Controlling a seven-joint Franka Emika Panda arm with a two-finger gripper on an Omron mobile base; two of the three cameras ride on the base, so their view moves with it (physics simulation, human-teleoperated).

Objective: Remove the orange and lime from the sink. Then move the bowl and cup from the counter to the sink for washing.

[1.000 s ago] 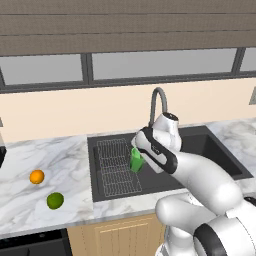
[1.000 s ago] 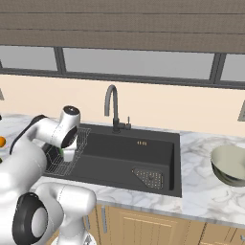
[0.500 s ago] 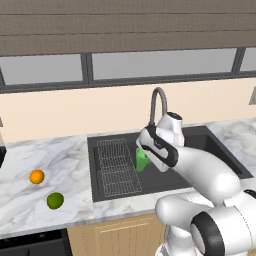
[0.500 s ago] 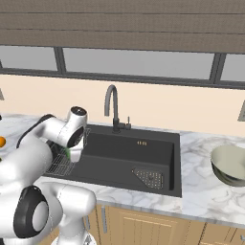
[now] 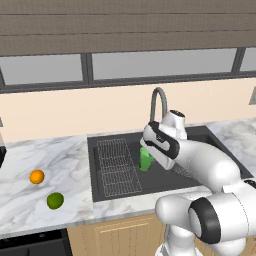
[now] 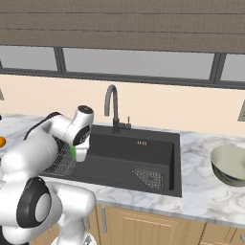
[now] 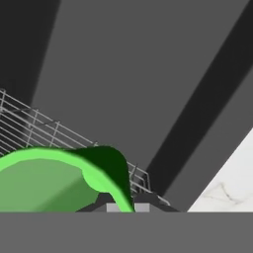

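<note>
Green: one cup (image 5: 146, 159) in pincer (image 5: 148, 152); one orange (image 5: 36, 176), one lime (image 5: 55, 200).

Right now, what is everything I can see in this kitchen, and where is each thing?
orange: one, bright orange, on the counter left of the sink.
lime: one, dark green, on the counter in front of the orange.
counter: one, white marble with grey veins, on both sides of the sink.
sink: one, nearly black, set in the counter.
wire rack: one, grey, in the sink's left part.
faucet: one, grey, curved, behind the sink.
bowl: one, pale grey-beige, on the counter right of the sink.
cup: one, light green, held over the sink.
gripper: one, shut on the cup's rim.
</note>
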